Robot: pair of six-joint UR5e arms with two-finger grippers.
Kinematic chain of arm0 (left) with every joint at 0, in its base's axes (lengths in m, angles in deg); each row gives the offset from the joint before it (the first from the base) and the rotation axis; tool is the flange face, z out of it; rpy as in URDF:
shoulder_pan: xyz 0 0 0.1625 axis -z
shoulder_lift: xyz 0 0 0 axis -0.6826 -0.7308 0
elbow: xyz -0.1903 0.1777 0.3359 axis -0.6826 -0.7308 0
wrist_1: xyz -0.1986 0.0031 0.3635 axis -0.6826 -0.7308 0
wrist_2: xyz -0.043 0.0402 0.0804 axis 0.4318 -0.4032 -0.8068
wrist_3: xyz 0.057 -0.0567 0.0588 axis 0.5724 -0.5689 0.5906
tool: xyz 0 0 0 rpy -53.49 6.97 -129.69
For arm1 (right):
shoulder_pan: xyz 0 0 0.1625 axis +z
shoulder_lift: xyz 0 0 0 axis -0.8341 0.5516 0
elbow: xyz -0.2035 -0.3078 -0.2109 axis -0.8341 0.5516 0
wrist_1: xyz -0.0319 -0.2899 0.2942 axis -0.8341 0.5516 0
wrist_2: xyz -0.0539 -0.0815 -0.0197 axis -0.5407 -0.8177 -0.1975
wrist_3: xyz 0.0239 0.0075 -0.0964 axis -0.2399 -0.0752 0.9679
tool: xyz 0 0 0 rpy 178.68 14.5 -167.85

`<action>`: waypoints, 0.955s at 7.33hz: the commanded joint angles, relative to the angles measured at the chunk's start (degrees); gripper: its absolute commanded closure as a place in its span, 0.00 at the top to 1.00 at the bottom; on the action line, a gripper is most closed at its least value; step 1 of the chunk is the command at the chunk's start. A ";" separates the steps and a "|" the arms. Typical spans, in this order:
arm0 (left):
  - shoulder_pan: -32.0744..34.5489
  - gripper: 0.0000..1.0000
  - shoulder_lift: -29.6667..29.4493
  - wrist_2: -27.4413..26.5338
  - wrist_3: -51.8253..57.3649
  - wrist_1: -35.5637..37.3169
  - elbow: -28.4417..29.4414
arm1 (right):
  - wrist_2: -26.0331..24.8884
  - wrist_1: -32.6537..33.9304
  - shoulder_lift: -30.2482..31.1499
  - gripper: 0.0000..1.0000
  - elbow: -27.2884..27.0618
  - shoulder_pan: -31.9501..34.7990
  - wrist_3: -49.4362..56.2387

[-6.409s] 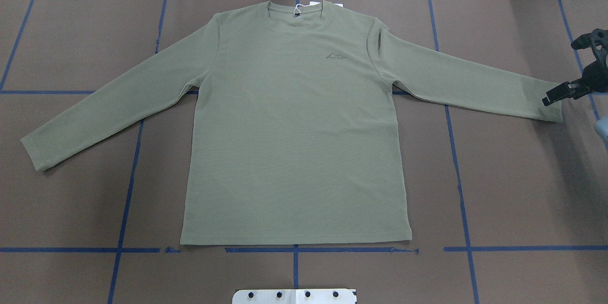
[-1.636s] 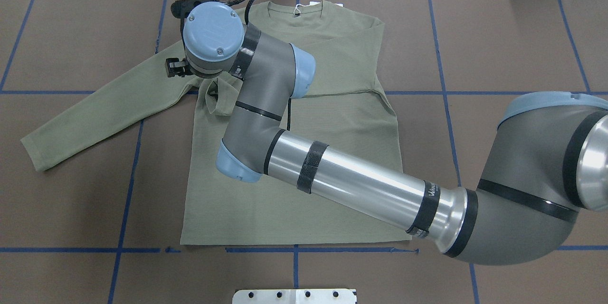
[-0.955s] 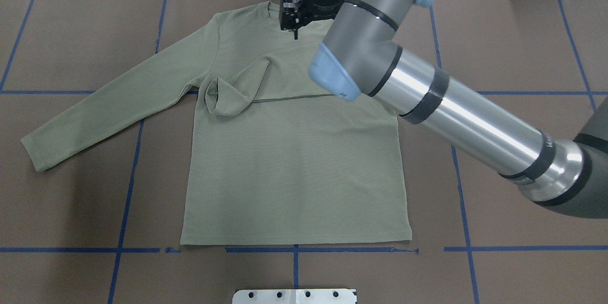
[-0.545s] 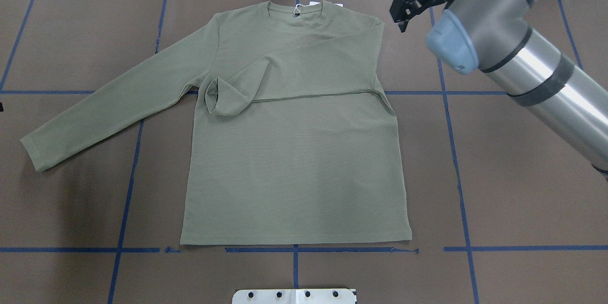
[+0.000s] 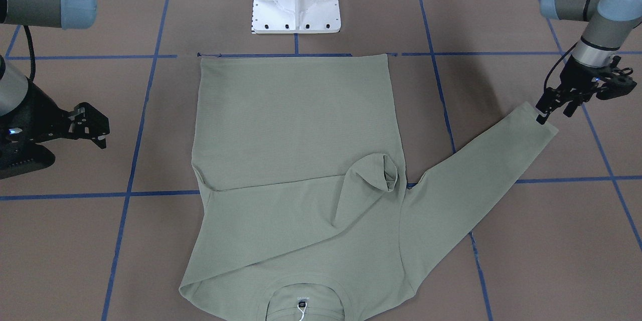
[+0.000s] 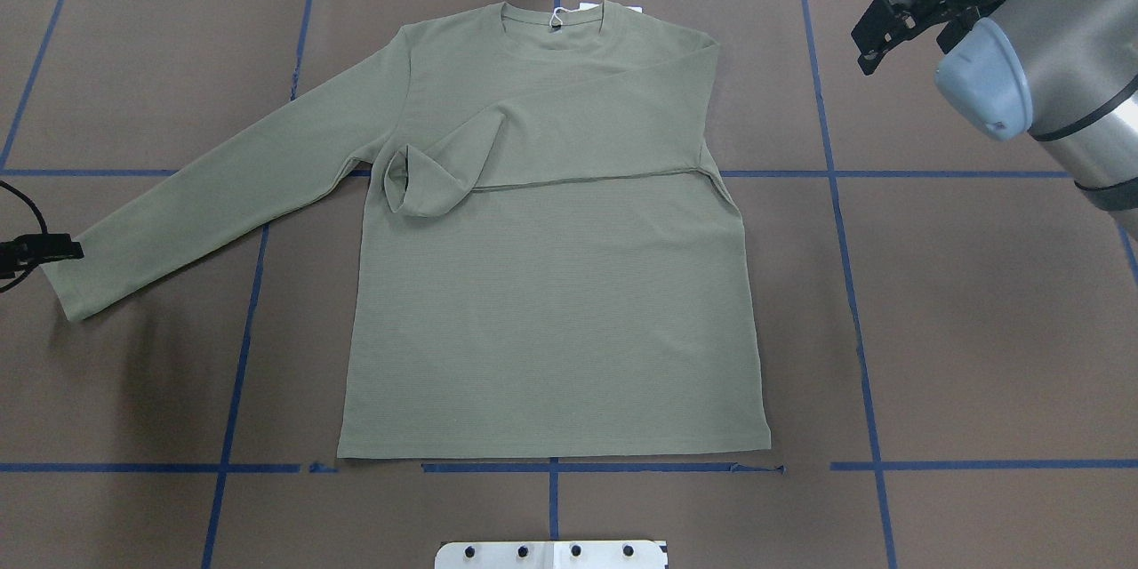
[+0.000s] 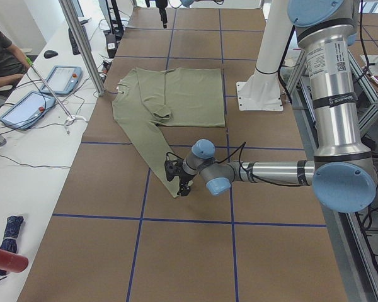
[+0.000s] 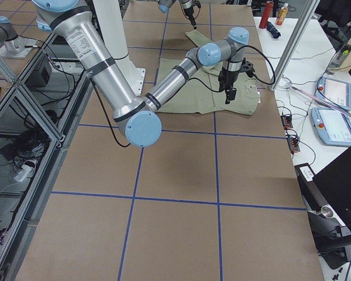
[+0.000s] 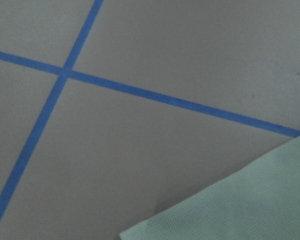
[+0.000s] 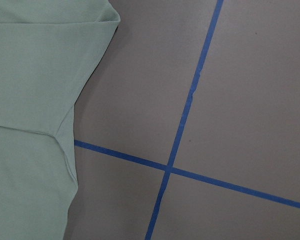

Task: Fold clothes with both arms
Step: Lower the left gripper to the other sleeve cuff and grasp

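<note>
Across the middle of the brown surface [image 6: 978,329], the green shirt [image 6: 551,311] is lying flat, collar toward the top of the overhead frame. One sleeve [image 6: 587,129] is lying folded across the chest, its cuff curling up near the opposite armpit; the other sleeve [image 6: 204,196] is stretching toward the left edge. The left arm [image 5: 594,42] is hovering right at that cuff's end, jaws parted and gripping nothing. The right arm [image 6: 1040,36] is hanging at the upper right, off the shirt, jaws spread and empty.

Left claw [image 6: 49,247] cut by overhead edge; shirt [image 5: 296,110] collar cropped in front view.
</note>
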 commanded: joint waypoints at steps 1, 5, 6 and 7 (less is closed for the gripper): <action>-2.96 0.99 0.14 -2.53 -1.30 1.36 -0.03 | 0.24 -0.09 0.66 1.00 -0.05 0.15 0.26; -4.02 0.94 0.14 -3.77 -1.21 3.47 0.50 | 0.15 -0.09 0.57 1.00 -0.05 0.07 0.18; -4.02 0.91 0.14 -3.77 -1.30 3.56 0.50 | 0.15 -0.09 0.48 1.00 -0.05 0.07 0.09; -4.11 0.90 0.14 -3.77 -1.30 4.17 0.59 | 0.15 -0.09 0.48 1.00 -0.05 0.07 0.09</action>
